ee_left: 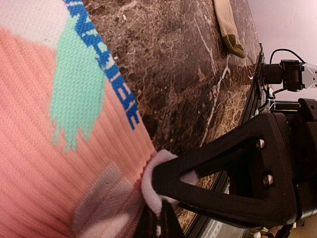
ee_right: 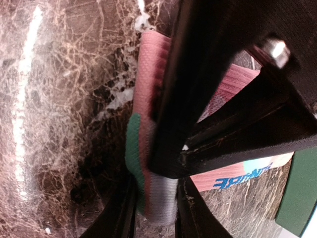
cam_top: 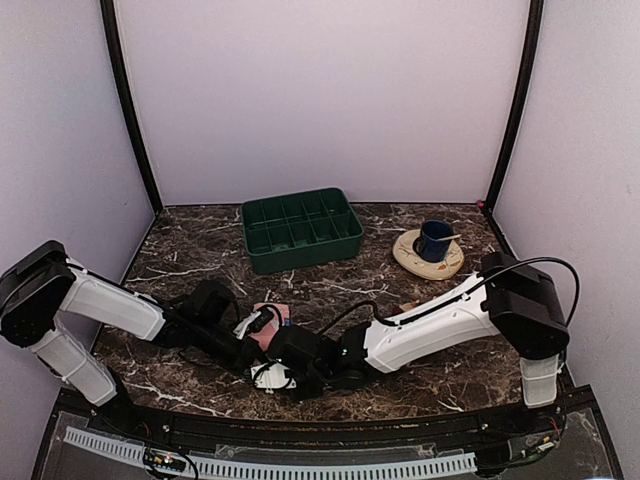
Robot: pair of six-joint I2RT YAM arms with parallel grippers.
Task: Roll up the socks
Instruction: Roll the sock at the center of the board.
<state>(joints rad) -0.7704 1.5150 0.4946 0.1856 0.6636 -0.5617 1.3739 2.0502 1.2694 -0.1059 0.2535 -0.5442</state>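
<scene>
The pink sock [cam_top: 272, 318] with teal and white patches lies on the marble table near the front middle, and both grippers meet at it. My left gripper [cam_top: 252, 330] [ee_left: 156, 198] is shut on the sock's [ee_left: 49, 173] white edge. In the right wrist view, a folded end of the sock [ee_right: 148, 64] fills the gap between the fingers of my right gripper [cam_top: 280, 372] [ee_right: 156, 215], which are closing on it from both sides. The tan sock [ee_left: 227, 22] with a dark toe lies flat farther along the table, apart from both grippers.
A green compartment tray [cam_top: 300, 250] stands at the back middle. A blue cup [cam_top: 435, 240] sits on a tan plate [cam_top: 415, 262] at the back right. The table's front rail runs just in front of the grippers.
</scene>
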